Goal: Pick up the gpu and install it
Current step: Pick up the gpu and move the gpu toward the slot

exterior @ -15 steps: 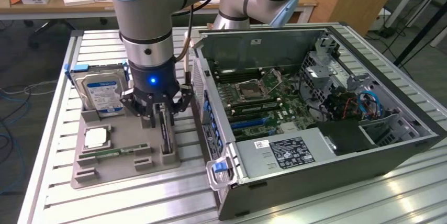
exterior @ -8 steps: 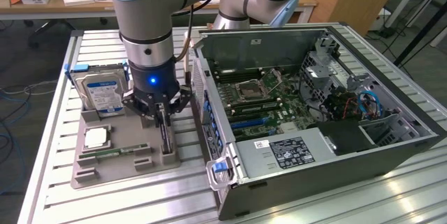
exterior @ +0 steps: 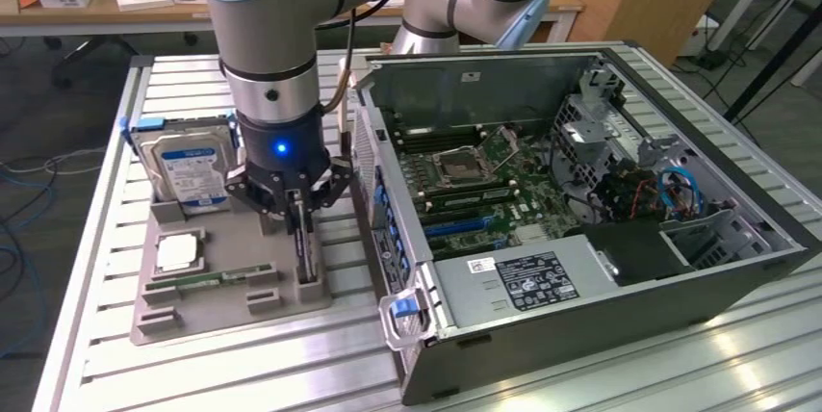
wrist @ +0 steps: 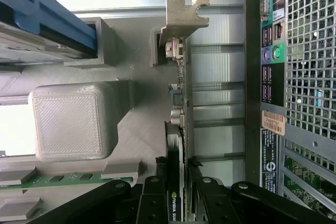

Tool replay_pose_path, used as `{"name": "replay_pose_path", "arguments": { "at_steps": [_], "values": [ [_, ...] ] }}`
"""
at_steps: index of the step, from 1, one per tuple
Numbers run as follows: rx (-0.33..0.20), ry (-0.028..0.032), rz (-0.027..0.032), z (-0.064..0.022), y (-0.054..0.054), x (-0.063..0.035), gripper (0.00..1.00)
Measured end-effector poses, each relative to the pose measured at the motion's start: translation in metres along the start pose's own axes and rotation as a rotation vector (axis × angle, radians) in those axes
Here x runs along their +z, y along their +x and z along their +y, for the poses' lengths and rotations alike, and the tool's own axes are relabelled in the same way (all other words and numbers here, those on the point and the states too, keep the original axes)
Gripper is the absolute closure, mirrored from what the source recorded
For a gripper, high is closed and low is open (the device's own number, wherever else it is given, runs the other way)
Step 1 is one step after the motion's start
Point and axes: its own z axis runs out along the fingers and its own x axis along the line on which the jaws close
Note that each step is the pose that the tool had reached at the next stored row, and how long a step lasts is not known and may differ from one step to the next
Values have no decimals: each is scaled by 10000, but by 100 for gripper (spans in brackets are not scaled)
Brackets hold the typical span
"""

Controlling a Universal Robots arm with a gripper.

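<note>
Upright gpu point(exterior: 303, 253), hard drive point(exterior: 187, 171), RAM stick point(exterior: 192, 280) in grey tray point(exterior: 206, 323)

Overhead light is falling unevenly. Glare is streaking the slatted table point(exterior: 738, 359); the computer case point(exterior: 578, 335) is shading its own interior. Wrist view: table is bleaching white; gpu point(wrist: 184, 19) bracket is looking dull.

matt grey plastic tray point(exterior: 206, 321), finely ridged; gpu point(wrist: 182, 103) with a dull pale metal bracket point(wrist: 185, 17); ribbed aluminium table point(exterior: 257, 373) gleaming at lower frame.
</note>
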Motion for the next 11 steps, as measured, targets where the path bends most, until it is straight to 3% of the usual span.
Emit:
{"name": "replay_pose_path", "arguments": {
  "at_steps": [11],
  "values": [
    [0, -1, -1, 0, 0, 1, 74]
  ]
}}
